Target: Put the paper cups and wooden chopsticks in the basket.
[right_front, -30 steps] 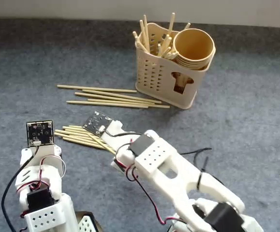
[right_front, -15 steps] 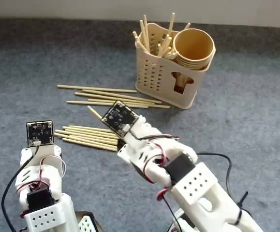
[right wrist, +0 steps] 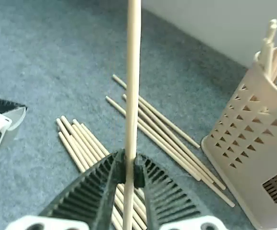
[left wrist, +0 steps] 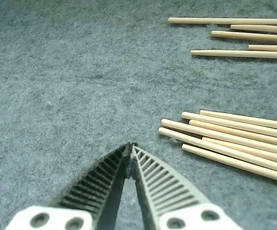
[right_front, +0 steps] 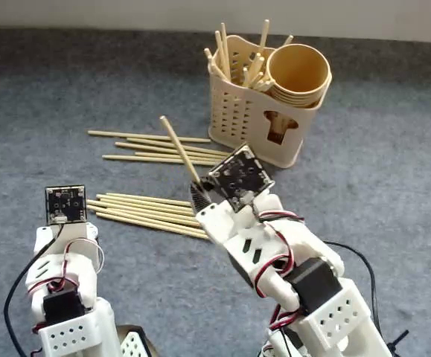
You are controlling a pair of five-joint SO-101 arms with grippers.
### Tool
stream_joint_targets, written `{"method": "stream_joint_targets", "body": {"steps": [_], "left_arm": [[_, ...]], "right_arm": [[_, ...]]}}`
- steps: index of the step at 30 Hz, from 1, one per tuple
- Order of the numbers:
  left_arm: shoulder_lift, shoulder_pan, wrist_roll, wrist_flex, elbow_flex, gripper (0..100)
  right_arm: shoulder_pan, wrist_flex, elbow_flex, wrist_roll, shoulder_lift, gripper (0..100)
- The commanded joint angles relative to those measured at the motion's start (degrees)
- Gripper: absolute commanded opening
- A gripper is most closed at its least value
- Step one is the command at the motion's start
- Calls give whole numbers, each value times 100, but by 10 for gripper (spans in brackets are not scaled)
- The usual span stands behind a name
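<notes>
My right gripper point(right_front: 198, 195) point(right wrist: 130, 167) is shut on one wooden chopstick point(right_front: 179, 148) point(right wrist: 132, 86), held off the carpet and slanting up and back. The cream basket point(right_front: 256, 123) point(right wrist: 253, 158) stands at the back with several chopsticks and a stack of paper cups point(right_front: 298, 73) inside. One bundle of chopsticks point(right_front: 144, 210) point(left wrist: 229, 139) lies just left of the right gripper, and another bundle point(right_front: 167, 149) point(left wrist: 243, 36) lies farther back beside the basket. My left gripper point(left wrist: 130, 158) is shut and empty above the carpet at the front left, near the closer bundle's tips.
Grey carpet point(right_front: 44, 97) covers the whole surface. A pale wall edge point(right_front: 126, 15) runs along the back. The left arm's wrist camera board point(right_front: 65, 204) sits at the front left.
The right gripper has lifted one chopstick out of the nearer bundle and swung right and back toward the basket. The left arm has barely moved.
</notes>
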Motion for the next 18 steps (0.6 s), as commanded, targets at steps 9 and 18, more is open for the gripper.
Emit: {"method": "stream_joint_targets", "body": {"steps": [9,18], "left_arm": [[31,400,-44,26,110,7],[31,400,-44,26,110,7]], "right_arm": [[963,-2325,-66,-62,-435,4],[971,-4892,-101,-53,-233,4]]}}
